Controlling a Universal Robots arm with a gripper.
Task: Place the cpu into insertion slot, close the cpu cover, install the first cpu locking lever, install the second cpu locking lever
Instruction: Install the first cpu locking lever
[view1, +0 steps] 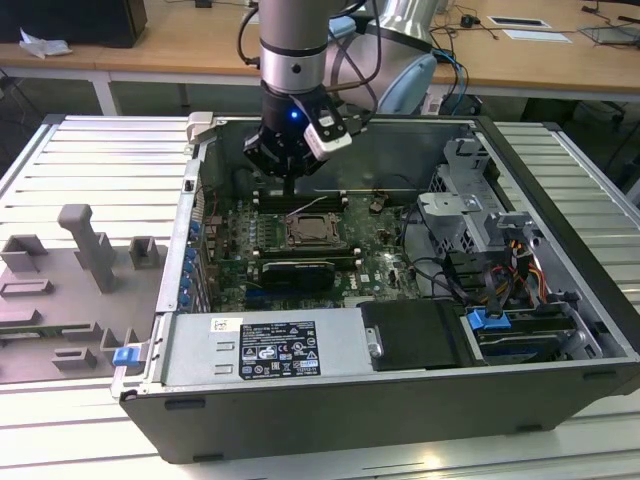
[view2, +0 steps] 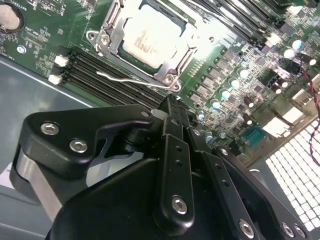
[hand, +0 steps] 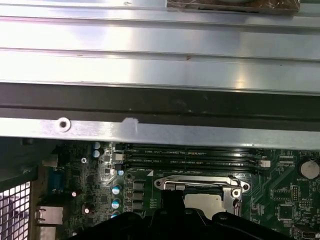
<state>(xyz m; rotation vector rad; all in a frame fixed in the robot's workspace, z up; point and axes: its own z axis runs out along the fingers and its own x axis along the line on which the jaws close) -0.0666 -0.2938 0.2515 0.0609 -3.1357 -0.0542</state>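
The cpu (view2: 150, 37) lies flat in the insertion slot (view1: 310, 232) on the green board, its pale metal top showing through the cut-out of the cpu cover (view2: 172, 67). The cover is down over it, as the first wrist view also shows at the cpu cover (hand: 200, 181). A thin wire locking lever (view2: 127, 78) lies along one side of the socket, a little off the frame. My gripper (view2: 171, 102) hangs shut and empty above the board beside the socket, toward the memory slots. In the exterior view the gripper (view1: 290, 183) is just behind the socket.
Long black memory slots (view2: 100, 65) run beside the socket. A black graphics card (view1: 292, 272) sits in front of it, then the power supply (view1: 265, 345). The drive cage (view1: 470, 200) and cables fill the exterior view's right. A grey fixture (view1: 80, 270) lies outside the case.
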